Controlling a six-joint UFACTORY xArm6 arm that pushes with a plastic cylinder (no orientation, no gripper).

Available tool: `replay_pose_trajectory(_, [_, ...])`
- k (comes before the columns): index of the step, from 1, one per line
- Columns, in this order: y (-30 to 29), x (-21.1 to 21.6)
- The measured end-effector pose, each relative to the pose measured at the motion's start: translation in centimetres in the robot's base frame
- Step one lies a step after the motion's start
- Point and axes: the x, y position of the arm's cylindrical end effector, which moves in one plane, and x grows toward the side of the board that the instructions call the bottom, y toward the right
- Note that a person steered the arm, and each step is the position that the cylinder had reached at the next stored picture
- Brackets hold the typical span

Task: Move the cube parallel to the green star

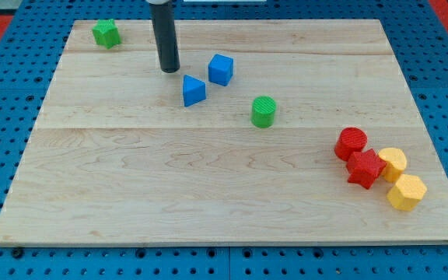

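The star (106,33) sits far left; the cube (221,69) lies right of the tip (169,70), the triangular block (194,91) between them, slightly nearer, cylinder (264,111) farther right

The rod stands upright, coming down from twelve o'clock, and my tip (169,70) rests on the surface.

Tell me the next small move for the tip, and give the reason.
Probably swing my tip around to the view's right of the blue cube. It now sits to the cube's left, with the blue triangular block just below and between them, while the green star lies far off at the view's top left. A leftward push needs the tip on the cube's right.
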Motion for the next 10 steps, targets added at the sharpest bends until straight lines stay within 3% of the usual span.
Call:
replay_pose_trajectory(2, [15.8, 3.7])
replay_pose_trajectory(3, [19.9, 3.8])
replay_pose_trajectory(4, [19.9, 2.0])
replay_pose_trajectory(6, [3.4, -3.9])
replay_pose_trajectory(7, [9.8, -1.1])
replay_pose_trajectory(8, [11.2, -3.3])
replay_pose_trajectory(10, [2.6, -5.9])
